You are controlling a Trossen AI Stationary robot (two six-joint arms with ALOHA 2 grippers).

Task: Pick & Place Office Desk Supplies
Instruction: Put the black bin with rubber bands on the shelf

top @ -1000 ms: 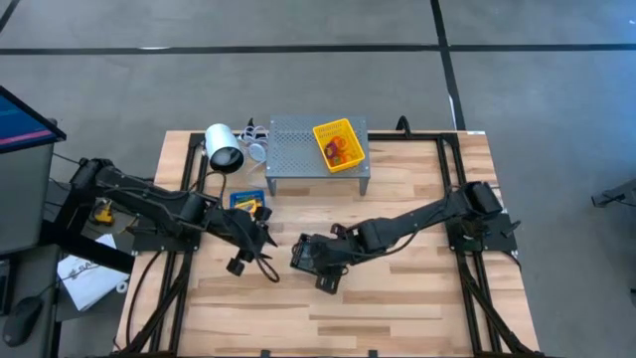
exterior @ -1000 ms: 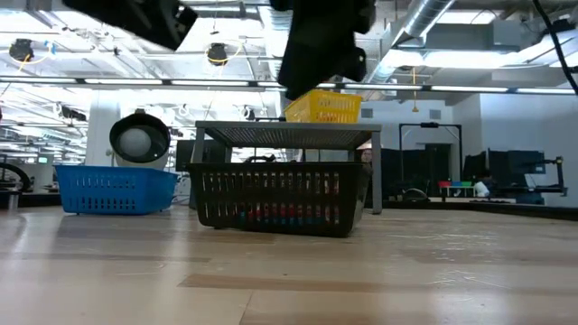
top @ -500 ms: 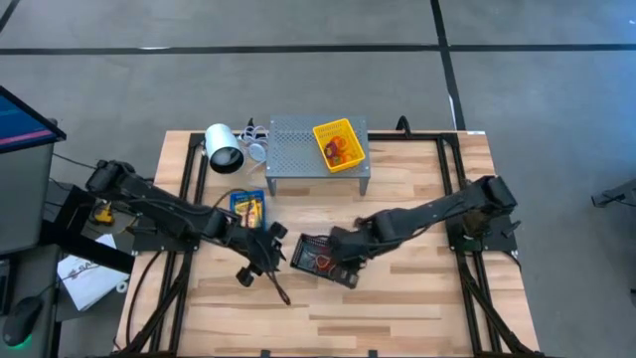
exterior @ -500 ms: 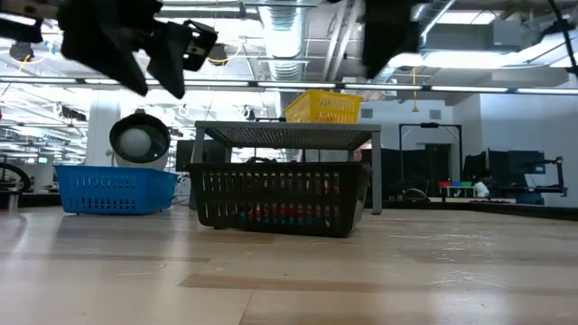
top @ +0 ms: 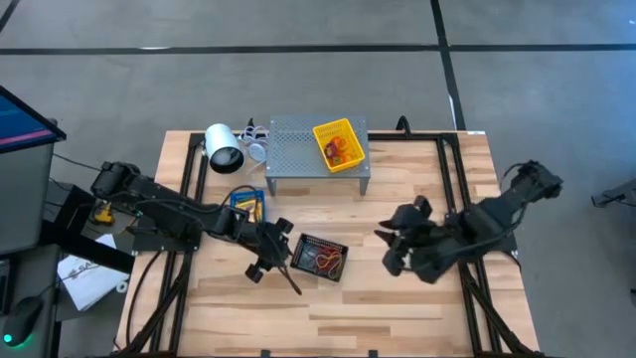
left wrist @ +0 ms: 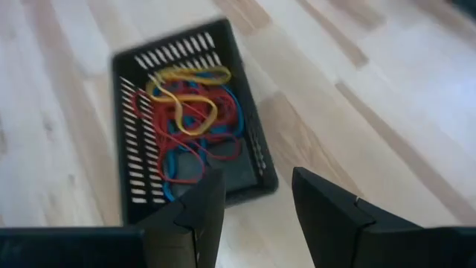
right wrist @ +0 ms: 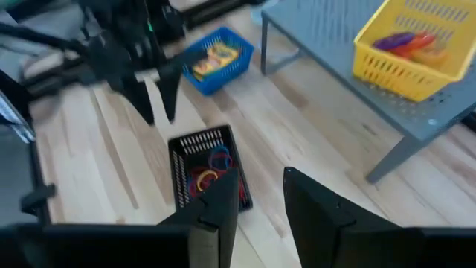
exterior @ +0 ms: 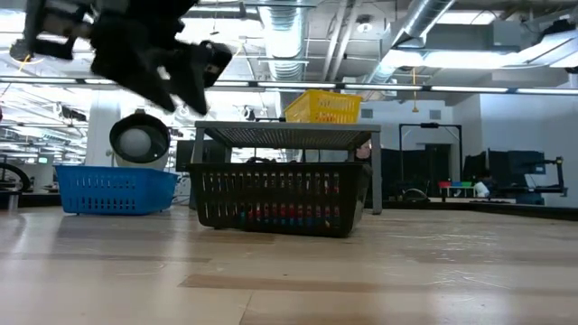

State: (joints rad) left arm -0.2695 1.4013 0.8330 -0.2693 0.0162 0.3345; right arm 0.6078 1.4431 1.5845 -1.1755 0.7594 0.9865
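Tangled red, blue, yellow rubber bands (left wrist: 190,123) in black bin (top: 320,258) mid-table, just right of left gripper (top: 266,253), empty with fingers parted; right gripper (top: 400,246) farther off, also parted, holding nothing.

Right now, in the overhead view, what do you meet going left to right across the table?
White lamp → blue bin → left gripper → black bin of rubber bands → yellow bin on the grey shelf → right gripper.

Left gripper (exterior: 194,77) blurred, arm cut off at low view's top.
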